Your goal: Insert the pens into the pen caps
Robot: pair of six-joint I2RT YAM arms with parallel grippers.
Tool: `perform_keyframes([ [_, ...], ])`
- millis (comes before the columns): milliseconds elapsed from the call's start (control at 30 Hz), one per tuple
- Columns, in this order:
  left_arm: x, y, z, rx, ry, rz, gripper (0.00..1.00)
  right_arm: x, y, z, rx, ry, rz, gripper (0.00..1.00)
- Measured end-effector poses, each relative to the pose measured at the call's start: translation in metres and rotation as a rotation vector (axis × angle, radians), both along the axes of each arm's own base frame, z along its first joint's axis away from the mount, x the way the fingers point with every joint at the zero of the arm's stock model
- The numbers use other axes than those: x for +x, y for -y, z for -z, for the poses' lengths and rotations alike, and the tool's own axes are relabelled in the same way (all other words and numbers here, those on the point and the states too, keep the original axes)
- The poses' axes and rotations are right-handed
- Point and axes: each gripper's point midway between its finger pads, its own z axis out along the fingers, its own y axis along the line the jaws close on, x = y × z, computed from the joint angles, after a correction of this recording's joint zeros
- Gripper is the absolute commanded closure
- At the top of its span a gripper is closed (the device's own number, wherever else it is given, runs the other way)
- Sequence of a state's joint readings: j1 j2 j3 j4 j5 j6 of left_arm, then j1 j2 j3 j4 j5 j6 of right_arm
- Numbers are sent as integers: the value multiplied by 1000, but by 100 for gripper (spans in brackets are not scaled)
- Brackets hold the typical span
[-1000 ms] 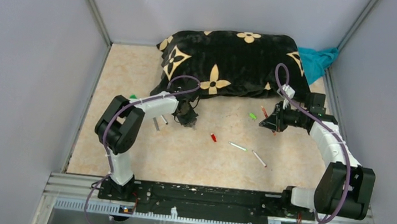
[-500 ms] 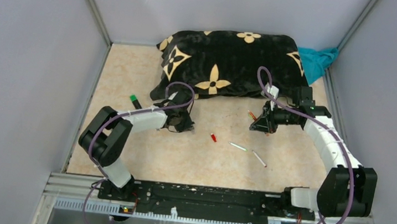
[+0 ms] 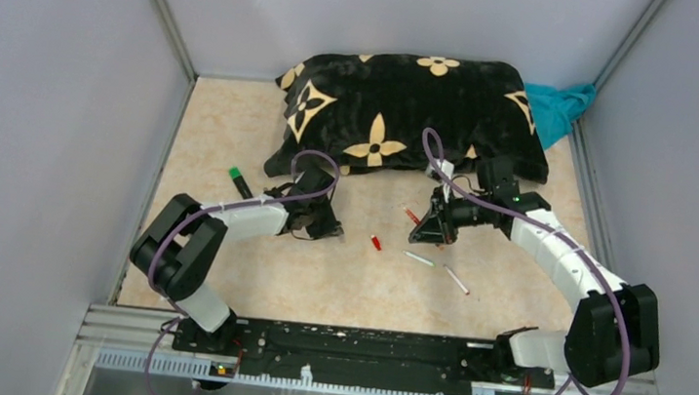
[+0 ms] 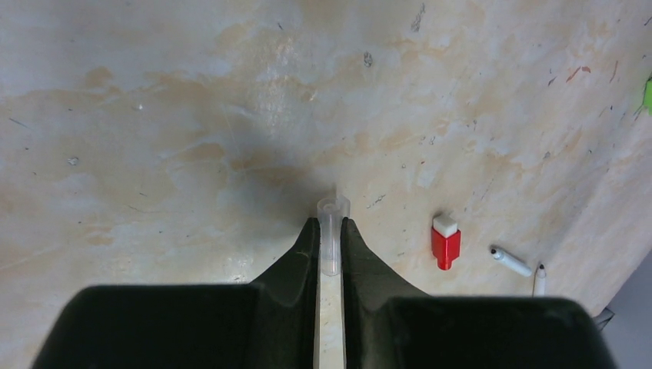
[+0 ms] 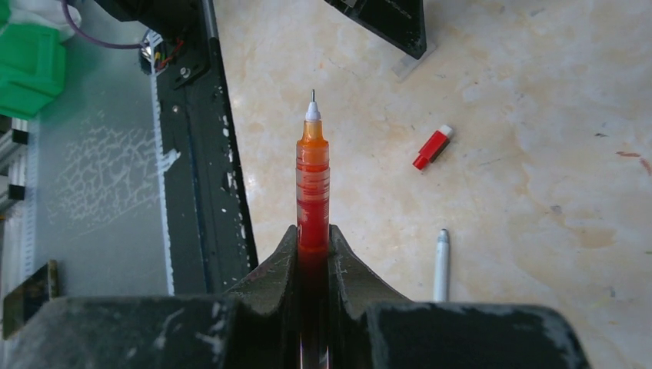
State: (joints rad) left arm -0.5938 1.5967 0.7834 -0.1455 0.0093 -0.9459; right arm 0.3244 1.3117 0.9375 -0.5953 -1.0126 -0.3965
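My left gripper is shut on a short clear pen cap, open end pointing away, low over the table. My right gripper is shut on a red pen, its bare tip pointing towards the left gripper. A red cap with a white end lies on the table between the two grippers. Two white pens lie near it. A black marker with a green end lies at the left.
A black pillow with beige flowers fills the back of the table, and a teal cloth lies at the back right. Grey walls close both sides. The black base rail runs along the near edge. A green bit shows at the edge of the left wrist view.
My right gripper has moved left and nearer with the red pen. My left gripper has drawn slightly nearer, uncovering the black marker. The left has closed, and the right stays shut.
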Motion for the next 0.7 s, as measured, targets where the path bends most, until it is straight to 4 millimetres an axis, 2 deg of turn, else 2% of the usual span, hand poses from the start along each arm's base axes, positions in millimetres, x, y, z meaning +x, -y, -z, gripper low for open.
perform_keyframes([
  [200, -4, 3, -4, -34, 3, 13, 100, -7, -8, 20, 6, -102, 39, 100],
  [467, 0, 14, -16, -93, 28, 29, 100, 2, -17, 31, 17, -154, 68, 100],
  [700, 2, 28, -49, -233, 95, 23, 100, 0, -38, 41, 35, -221, 39, 100],
])
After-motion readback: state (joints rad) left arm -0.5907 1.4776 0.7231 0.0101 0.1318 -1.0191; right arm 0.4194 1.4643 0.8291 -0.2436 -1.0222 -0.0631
